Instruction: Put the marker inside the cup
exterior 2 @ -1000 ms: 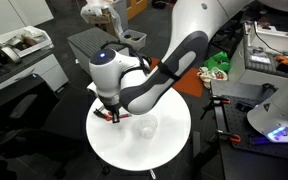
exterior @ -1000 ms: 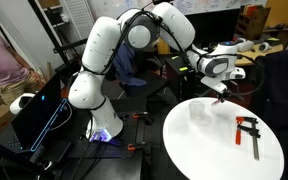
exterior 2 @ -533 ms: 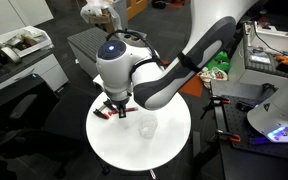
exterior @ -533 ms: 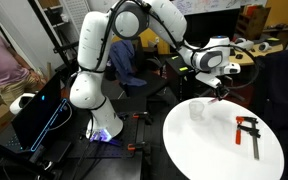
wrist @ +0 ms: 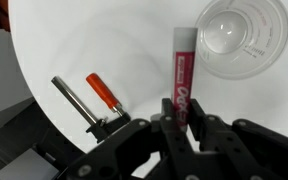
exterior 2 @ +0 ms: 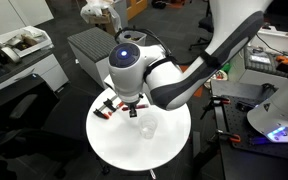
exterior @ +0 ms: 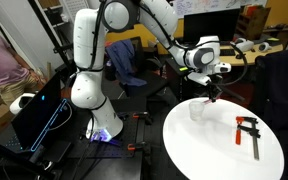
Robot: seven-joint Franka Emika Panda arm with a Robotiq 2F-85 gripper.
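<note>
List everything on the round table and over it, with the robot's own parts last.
marker: one, red with a pale end, held in the end effector, beside the cup in the wrist view
cup: one, clear, upright on the table
clamp tool: one, red and black, lying on the table apart from the cup
table: one, white, round
arm: one, white, reaching over the table
end effector: one, black, shut on the marker

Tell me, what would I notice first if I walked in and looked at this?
The big white robot arm leaning over the round white table grabs your eye first. Its gripper pinches a red marker near the clear cup. A red-and-black clamp lies farther off on the table.
</note>
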